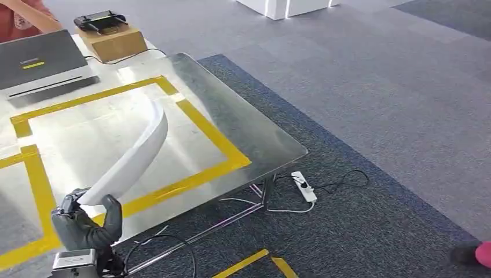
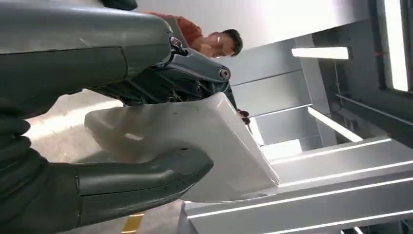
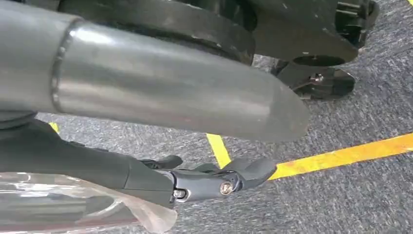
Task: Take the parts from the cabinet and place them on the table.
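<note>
The left hand [image 1: 87,223] grips the near end of a long, curved white part [image 1: 134,155], thumb on one face and darker fingers on the other. In the left wrist view the same hold shows close up: the thick thumb [image 2: 146,178] lies along the part's [image 2: 204,141] pale face while the fingers [image 2: 195,78] press from the opposite side. The part reaches out from the hand over the metal table [image 1: 255,136], its far end raised in the air above the tabletop. At the table's far end sit a grey laptop [image 1: 40,61] and a cardboard box [image 1: 113,43] with a black controller [image 1: 99,20] on top, and a person's sleeve [image 1: 23,17] shows beyond the laptop. On the carpet just beside the table's near corner lies a white power strip [image 1: 304,186] with its cable. The right hand [image 3: 219,178] hangs over grey carpet crossed by yellow floor tape [image 3: 341,156], its dark fingers partly extended with nothing visible between them, though the view is too partial to tell whether it is released or clenched.
</note>
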You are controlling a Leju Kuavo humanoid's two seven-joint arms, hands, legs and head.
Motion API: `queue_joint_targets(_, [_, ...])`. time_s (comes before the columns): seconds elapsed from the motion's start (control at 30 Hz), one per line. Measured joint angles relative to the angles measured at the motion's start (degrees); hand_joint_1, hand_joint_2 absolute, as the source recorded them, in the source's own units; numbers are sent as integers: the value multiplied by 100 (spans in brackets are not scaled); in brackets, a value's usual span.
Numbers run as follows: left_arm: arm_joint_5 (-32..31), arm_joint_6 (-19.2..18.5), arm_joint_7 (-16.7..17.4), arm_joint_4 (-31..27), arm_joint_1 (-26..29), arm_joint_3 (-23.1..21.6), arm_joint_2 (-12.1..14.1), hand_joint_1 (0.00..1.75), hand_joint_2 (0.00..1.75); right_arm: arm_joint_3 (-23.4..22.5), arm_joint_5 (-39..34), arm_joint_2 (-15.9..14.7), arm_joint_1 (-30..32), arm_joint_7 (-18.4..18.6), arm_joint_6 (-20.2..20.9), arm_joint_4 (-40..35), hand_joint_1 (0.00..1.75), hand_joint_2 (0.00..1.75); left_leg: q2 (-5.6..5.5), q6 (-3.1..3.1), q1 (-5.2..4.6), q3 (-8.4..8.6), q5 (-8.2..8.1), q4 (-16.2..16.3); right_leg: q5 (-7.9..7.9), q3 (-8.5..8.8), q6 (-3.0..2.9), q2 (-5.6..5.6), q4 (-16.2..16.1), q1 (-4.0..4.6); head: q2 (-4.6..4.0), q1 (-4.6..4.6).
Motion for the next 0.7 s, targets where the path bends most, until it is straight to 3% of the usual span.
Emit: queue_joint_targets(0.7, [-48, 15, 35, 0, 8, 0, 2, 175, 175, 37, 11, 0, 0, 50, -15, 0, 0, 0, 0, 1, -1, -1, 1, 4, 1, 2, 0, 1, 5, -1, 0, 0])
